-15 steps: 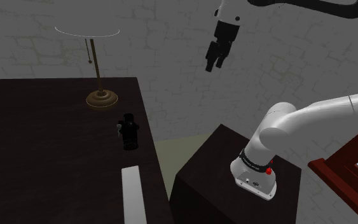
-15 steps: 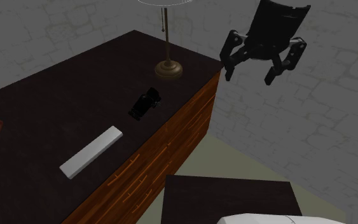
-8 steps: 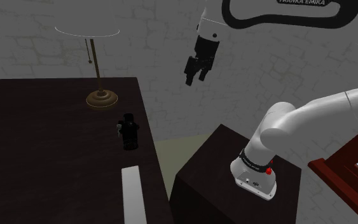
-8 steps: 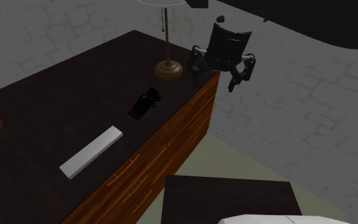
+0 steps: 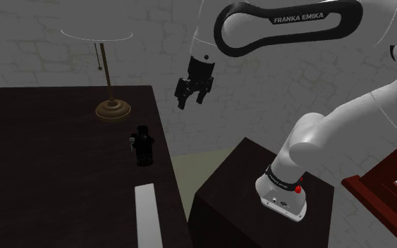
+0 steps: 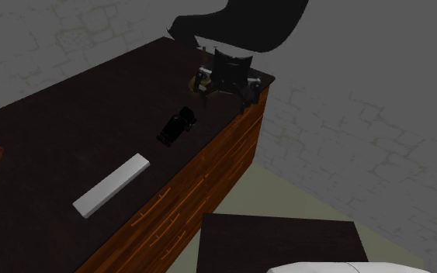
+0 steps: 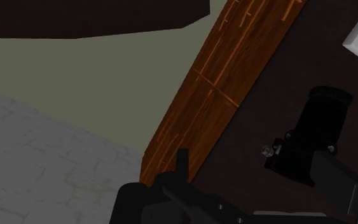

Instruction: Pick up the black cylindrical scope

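Black, rigid and probably light, the scope [image 5: 144, 146] lies on the dark counter [image 5: 49, 176] near its edge, between a lamp [image 5: 112, 108] and a white bar [image 5: 145, 211]. Its smooth barrel may roll, so clasp across the middle. The gripper [image 5: 190, 101] hovers well apart, spread and empty.

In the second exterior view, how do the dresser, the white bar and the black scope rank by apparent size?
Largest: dresser.
Then: white bar, though it lies nearer the camera.
Smallest: black scope.
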Robot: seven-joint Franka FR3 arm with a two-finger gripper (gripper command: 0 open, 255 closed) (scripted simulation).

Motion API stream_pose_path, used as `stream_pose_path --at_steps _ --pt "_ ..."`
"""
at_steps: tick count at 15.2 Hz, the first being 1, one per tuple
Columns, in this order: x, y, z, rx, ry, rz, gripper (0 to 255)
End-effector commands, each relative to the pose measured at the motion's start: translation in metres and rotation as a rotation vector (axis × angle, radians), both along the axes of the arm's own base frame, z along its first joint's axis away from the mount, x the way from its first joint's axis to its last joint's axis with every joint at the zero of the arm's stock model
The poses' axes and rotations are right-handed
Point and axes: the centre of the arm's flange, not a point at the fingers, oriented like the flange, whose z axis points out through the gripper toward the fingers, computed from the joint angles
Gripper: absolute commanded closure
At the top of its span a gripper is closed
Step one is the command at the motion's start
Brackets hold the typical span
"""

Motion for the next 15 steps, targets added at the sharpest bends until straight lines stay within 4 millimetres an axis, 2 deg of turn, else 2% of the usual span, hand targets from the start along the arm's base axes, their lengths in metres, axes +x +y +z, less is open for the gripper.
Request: stream_pose_path --at_steps 1,12,15 --pt "0.013 0.020 -0.014 0.008 -0.007 -0.015 0" --pt "0.079 0.123 -0.080 0.040 -0.037 -0.091 0" --pt "0.083 0.129 -0.094 0.042 -0.038 -0.095 0"
